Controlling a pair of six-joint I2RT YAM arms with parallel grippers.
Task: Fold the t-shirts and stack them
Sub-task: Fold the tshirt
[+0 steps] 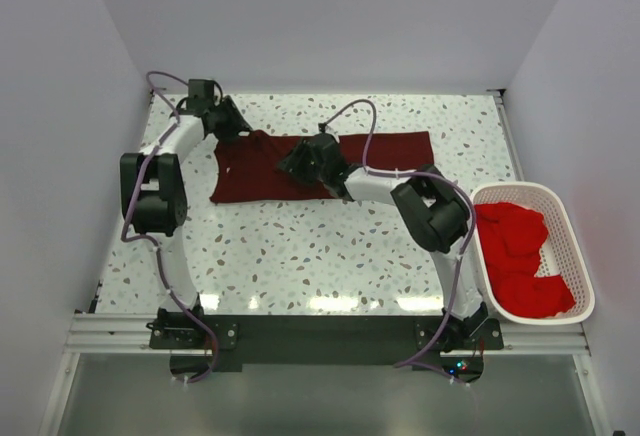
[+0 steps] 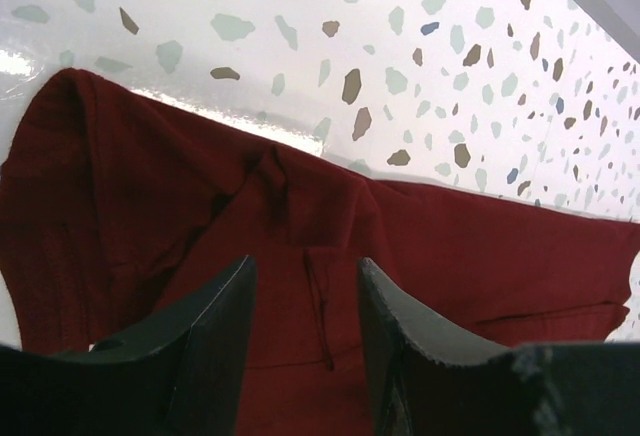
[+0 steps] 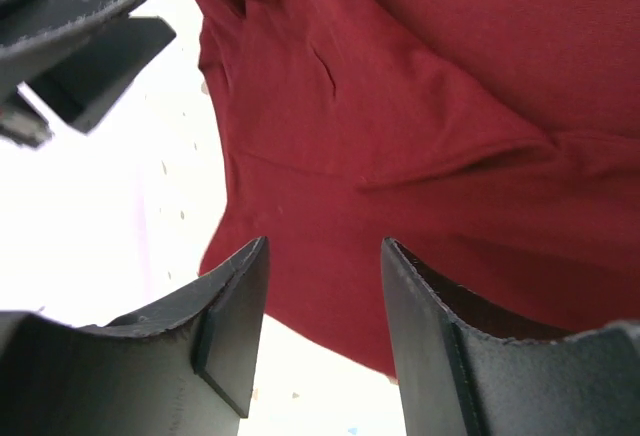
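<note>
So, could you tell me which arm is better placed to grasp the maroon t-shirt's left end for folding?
Left, probably: the left gripper hangs open right over that end of the maroon t-shirt, while the right gripper is open over its middle.

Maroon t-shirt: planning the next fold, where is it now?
Top view: the maroon t-shirt lies across the table's far middle, left of the white mesh basket.

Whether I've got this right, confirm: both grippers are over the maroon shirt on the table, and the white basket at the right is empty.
The white basket is not empty: the top external view shows bright red shirts in it. The left gripper and right gripper are over the maroon shirt on the table.
</note>
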